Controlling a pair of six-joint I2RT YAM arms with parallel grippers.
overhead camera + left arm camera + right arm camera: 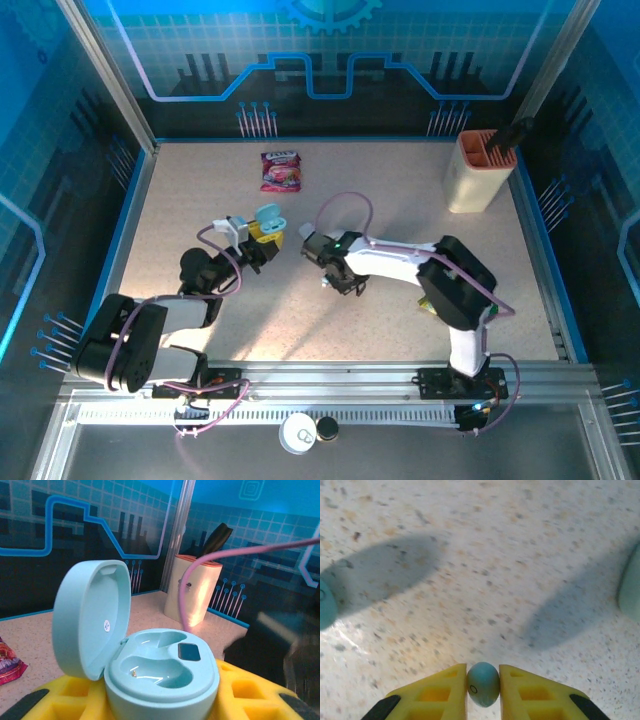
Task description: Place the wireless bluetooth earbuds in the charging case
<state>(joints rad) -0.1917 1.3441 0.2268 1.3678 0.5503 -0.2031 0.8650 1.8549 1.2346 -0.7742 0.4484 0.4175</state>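
The pale-blue charging case point(162, 672) sits between the yellow fingers point(260, 692) of my left gripper point(160, 702), which is shut on it. Its lid point(90, 617) stands open to the left and both wells are empty. From above, the case point(268, 214) is held over the table's left middle by the left gripper point(262, 240). My right gripper point(483, 690) is just above the table, its yellow pads touching both sides of a small pale-blue earbud point(483, 682). From above, the right gripper point(335, 280) is right of the case. A second pale-blue earbud point(324, 605) lies at the left edge.
A pink snack packet point(281, 170) lies at the back. A cream and orange holder point(478, 172) stands at the back right. A pale rounded thing point(631, 585) is cut off at the right of the right wrist view. A white disc point(298, 432) and a dark cap point(327, 429) rest on the near rail.
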